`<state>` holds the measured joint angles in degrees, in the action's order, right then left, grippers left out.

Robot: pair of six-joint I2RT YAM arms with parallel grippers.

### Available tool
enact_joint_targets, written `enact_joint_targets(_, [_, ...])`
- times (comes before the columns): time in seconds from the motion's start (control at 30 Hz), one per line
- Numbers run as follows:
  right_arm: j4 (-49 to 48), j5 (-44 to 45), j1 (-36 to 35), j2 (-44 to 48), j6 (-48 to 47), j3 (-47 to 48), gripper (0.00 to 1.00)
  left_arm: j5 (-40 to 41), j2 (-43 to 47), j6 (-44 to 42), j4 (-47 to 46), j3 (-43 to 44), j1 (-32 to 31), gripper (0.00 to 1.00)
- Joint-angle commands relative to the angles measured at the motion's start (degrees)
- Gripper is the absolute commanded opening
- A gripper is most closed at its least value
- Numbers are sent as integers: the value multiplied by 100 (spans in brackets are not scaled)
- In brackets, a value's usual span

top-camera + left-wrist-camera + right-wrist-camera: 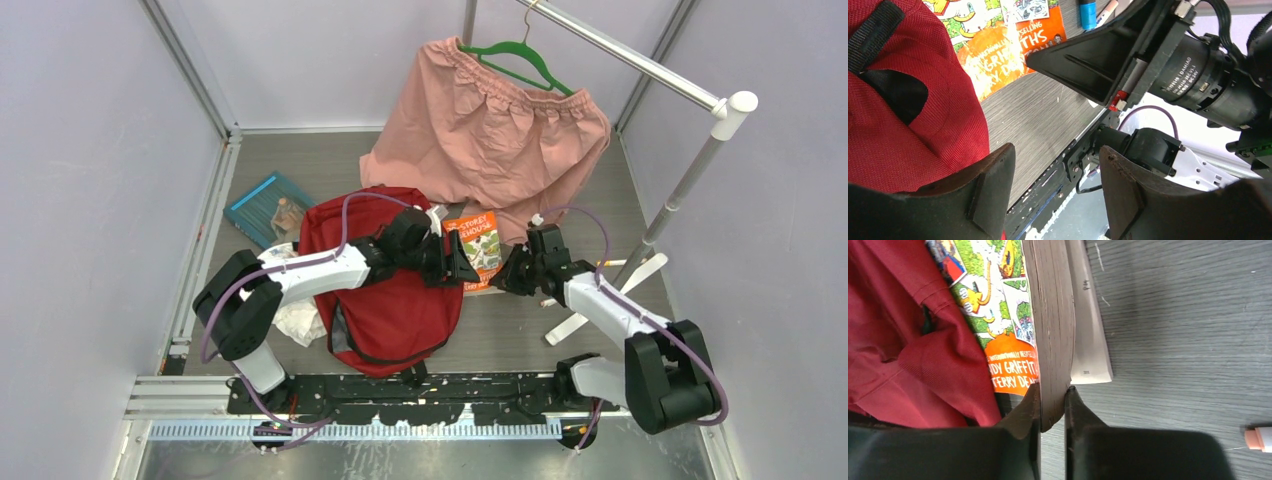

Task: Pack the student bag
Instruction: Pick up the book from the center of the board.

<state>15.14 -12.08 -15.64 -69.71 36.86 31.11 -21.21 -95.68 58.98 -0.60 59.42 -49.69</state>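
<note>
The student bag [385, 300], a large red backpack, lies in the middle of the table. An orange picture book [478, 245] lies just right of it, tipped up on one side. My right gripper [508, 275] is shut on that book's page edge [1053, 315], its jaws [1052, 392] pinching the near corner. The bag's red fabric [908, 355] lies left of the cover. My left gripper [462, 262] hovers over the bag's right edge, facing the right gripper. Its fingers stand open [1055, 152] with nothing between them, the bag [908, 130] to their left and the book [1013, 45] beyond.
Pink shorts [490, 130] on a green hanger hang from a rail [640, 60] at the back. A blue book [270, 207] lies at the back left and a white plastic bag [300, 320] beside the backpack. A white booklet [1090, 340] lies under the book; a marker [1259, 438] lies nearby.
</note>
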Motion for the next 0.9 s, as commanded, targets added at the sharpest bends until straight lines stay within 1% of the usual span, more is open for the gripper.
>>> enact_joint_targets(0.0, [-34, 135, -23, 406, -83, -25, 1, -125, 76, -14, -262, 43, 21, 63])
enact_joint_targets(0.2, [333, 22, -22, 928, -114, 246, 1, -156, 60, -87, -144, 226, 21, 63])
enact_joint_targets(0.37, [1099, 104, -20, 1654, -397, 665, 1, -136, 213, -116, -5, 233, 30, 63])
enact_joint_targets(0.5, [1481, 61, -23, 2188, -572, 752, 1, -190, 511, -115, -19, 162, 27, 64])
enact_joint_targets(0.7, [1795, 24, -19, 2769, -456, 868, 1, 4, 1071, -395, 276, 67, 58, 69])
enact_joint_targets(0.87, [1777, -123, -20, 3076, -417, 1075, 1, 22, 1363, -396, 295, -163, 187, 76])
